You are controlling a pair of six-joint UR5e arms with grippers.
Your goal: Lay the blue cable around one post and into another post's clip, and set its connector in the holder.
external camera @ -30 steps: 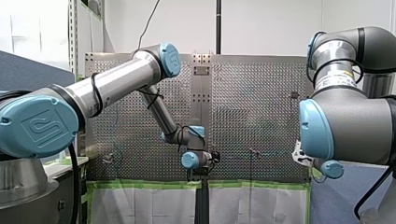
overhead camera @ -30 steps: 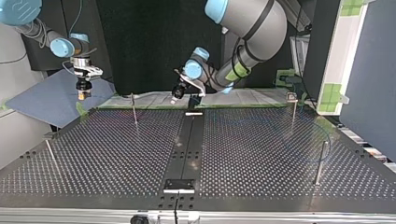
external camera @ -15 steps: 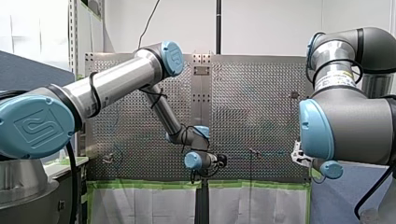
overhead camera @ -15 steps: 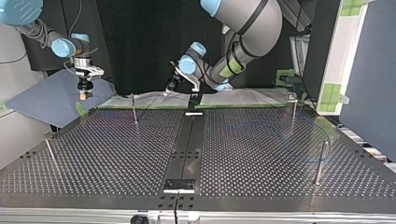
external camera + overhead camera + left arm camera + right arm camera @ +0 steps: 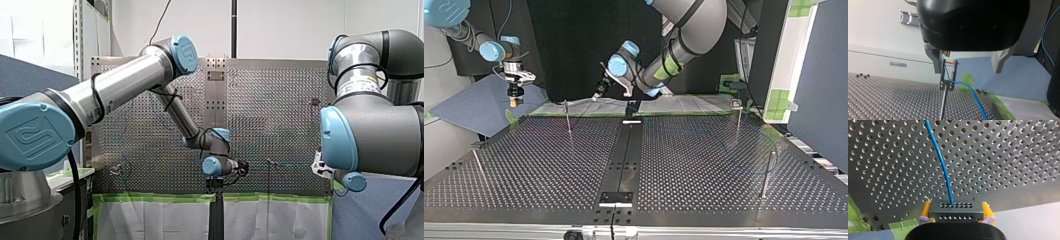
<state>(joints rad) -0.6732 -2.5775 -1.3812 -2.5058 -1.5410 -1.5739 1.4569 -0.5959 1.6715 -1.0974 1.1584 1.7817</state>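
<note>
You see the right gripper (image 5: pixel 956 207) clamped by its yellow pads (image 5: pixel 987 212) on the black perforated connector block (image 5: pixel 955 213) of the thin blue cable (image 5: pixel 941 162), which crosses the clip of a slim metal post (image 5: pixel 948 78) ahead of the left gripper (image 5: pixel 968 67), its metal fingers (image 5: pixel 936 61) wide apart and empty.

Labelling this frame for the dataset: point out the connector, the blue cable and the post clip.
connector (image 5: pixel 956 211), right wrist view: centre of the black block's face.
blue cable (image 5: pixel 941 161), right wrist view: mid-run, ahead of the connector.
post clip (image 5: pixel 955 73), left wrist view: one upright prong.
</note>
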